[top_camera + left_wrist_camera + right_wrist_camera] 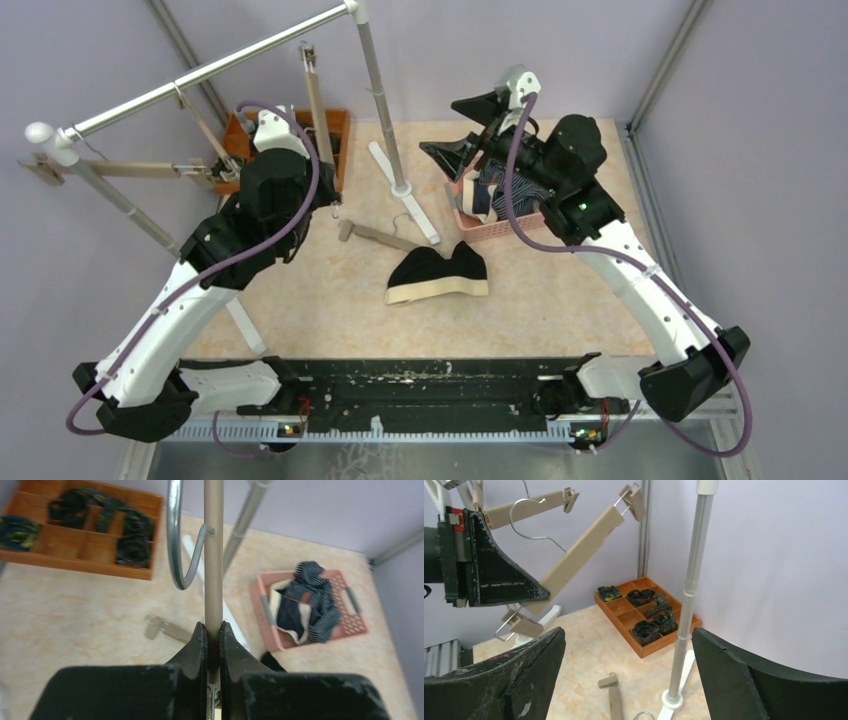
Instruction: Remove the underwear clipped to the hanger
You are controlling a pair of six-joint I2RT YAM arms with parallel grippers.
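Observation:
My left gripper (pixel 213 632) is shut on the beige bar of a hanger (pixel 213 555), held up by the rack, with its wire hook (pixel 175 540) in front. In the right wrist view that hanger (pixel 579 555) slants upward, and both of its end clips are bare. A black piece of underwear (pixel 440 272) with a beige waistband lies on the table. Striped and navy underwear (pixel 310 597) fills the pink basket (pixel 357 625). My right gripper (pixel 465 130) hovers over the basket (pixel 500 232), open and with nothing between its fingers (pixel 526 680).
An orange tray (pixel 684 630) of rolled dark socks sits at the back left. The rack's upright pole (pixel 689 595) and white foot stand mid-table. A second beige hanger (pixel 375 236) lies flat on the table. Another hangs on the rail (pixel 210 70).

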